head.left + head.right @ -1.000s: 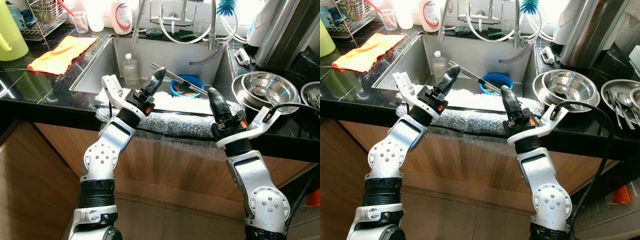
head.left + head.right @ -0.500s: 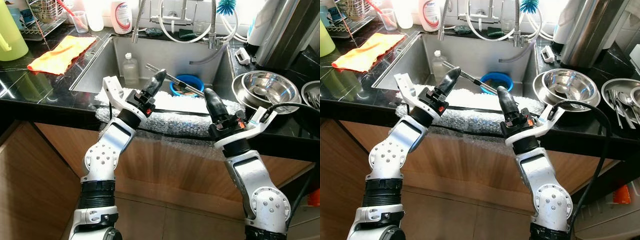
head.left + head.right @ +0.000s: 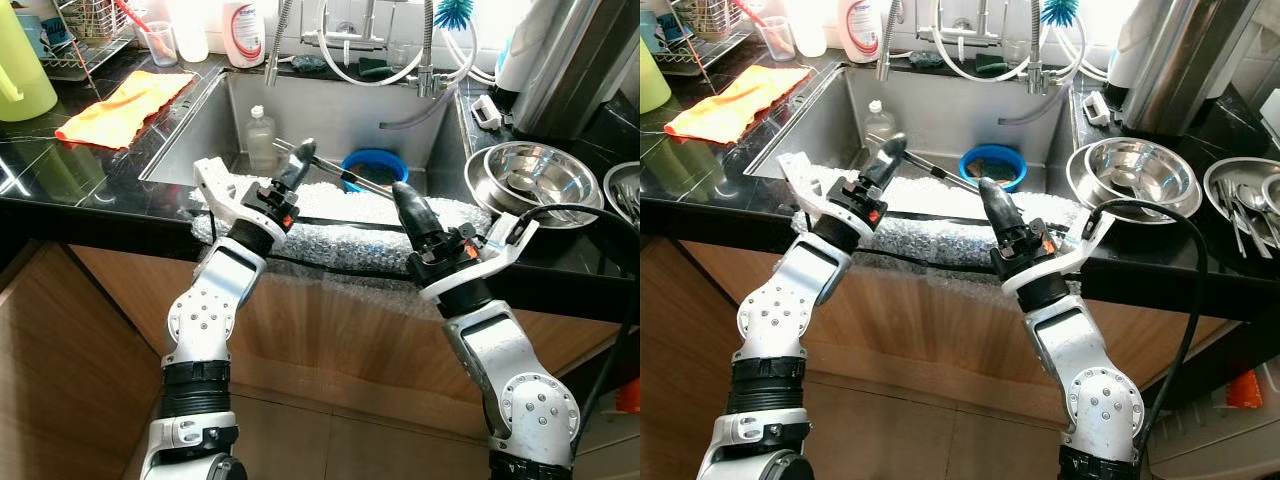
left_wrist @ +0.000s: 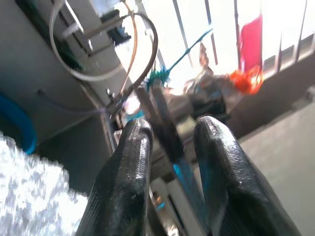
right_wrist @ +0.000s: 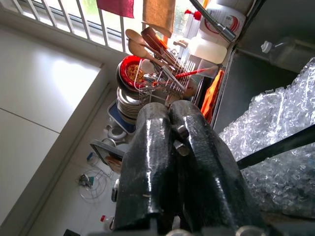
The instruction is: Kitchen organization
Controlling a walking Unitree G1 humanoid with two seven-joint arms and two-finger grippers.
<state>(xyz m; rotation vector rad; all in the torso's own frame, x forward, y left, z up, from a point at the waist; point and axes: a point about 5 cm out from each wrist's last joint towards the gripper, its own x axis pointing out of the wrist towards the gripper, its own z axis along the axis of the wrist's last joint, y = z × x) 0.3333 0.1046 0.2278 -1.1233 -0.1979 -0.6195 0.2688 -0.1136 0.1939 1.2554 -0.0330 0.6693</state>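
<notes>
My left gripper [image 3: 301, 154] reaches over the front rim of the steel sink [image 3: 190, 130]. It is partly open around long metal tongs [image 3: 345, 176], which slant across the basin toward a blue bowl [image 3: 372, 163]. In the left wrist view the tongs [image 4: 161, 120] pass between the two black fingers [image 4: 129, 162]. My right gripper [image 3: 401, 193] is shut on the end of the tongs. It hovers above the bubble wrap [image 3: 340, 243] draped over the sink's front edge. The right wrist view has the fingers [image 5: 152, 128] pressed together.
A clear plastic bottle [image 3: 259, 140] stands in the sink. Stacked steel bowls [image 3: 525, 180] sit on the black counter at right. An orange cloth [image 3: 125, 105], a yellow-green jug [image 3: 20, 70] and a dish rack [image 3: 85, 35] are at left. Faucet hoses [image 3: 350, 45] hang behind.
My left gripper has moved left and down with the tongs in it. The right gripper has shifted left and further over the bubble wrap.
</notes>
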